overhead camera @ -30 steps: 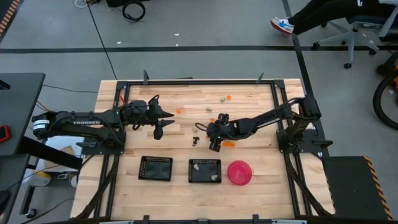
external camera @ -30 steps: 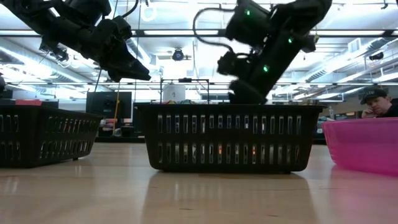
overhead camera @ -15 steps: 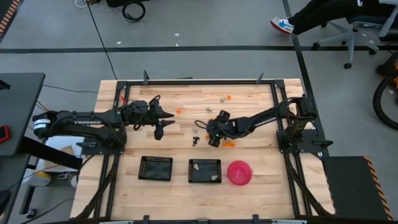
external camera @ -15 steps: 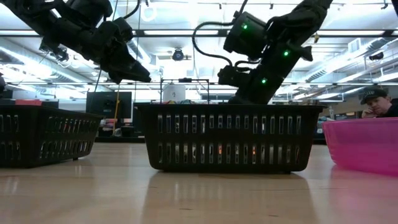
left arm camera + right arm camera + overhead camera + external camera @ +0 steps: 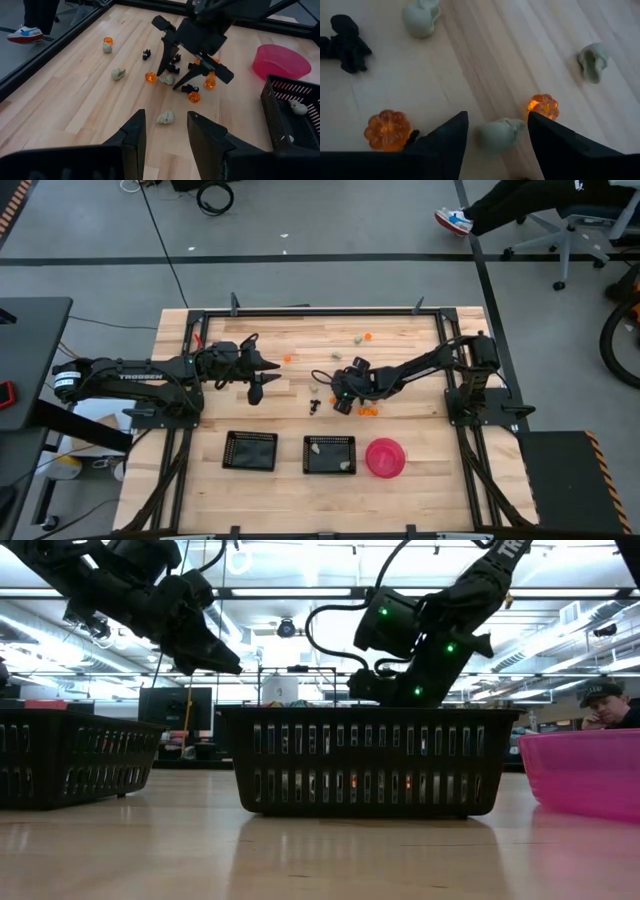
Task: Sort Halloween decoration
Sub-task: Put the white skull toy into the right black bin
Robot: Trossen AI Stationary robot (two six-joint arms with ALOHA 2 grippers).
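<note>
Most of the Halloween trinkets (image 5: 166, 118) lie loose on the desk (image 5: 400, 480), scattered across its middle and far side: pale skulls, orange pumpkins (image 5: 387, 129) and small black figures (image 5: 346, 42). In the right wrist view a pale skull (image 5: 501, 134) sits on the wood directly between the right end effector's (image 5: 496, 131) spread fingers, with a second orange pumpkin (image 5: 543, 106) just beside it; the fingers stand open around it and grip nothing yet.

Sorting looks barely started. The middle black tray (image 5: 330, 454) holds 2 or so pale pieces, the left black tray (image 5: 250, 451) shows nothing I can make out, and the pink bowl (image 5: 386, 458) looks empty from above. At least 10 trinkets are left on the desk, including 2 near its far edge.

The left end effector (image 5: 255, 390) hangs over the desk's left part, its fingers parted and empty, well apart from the pile.
</note>
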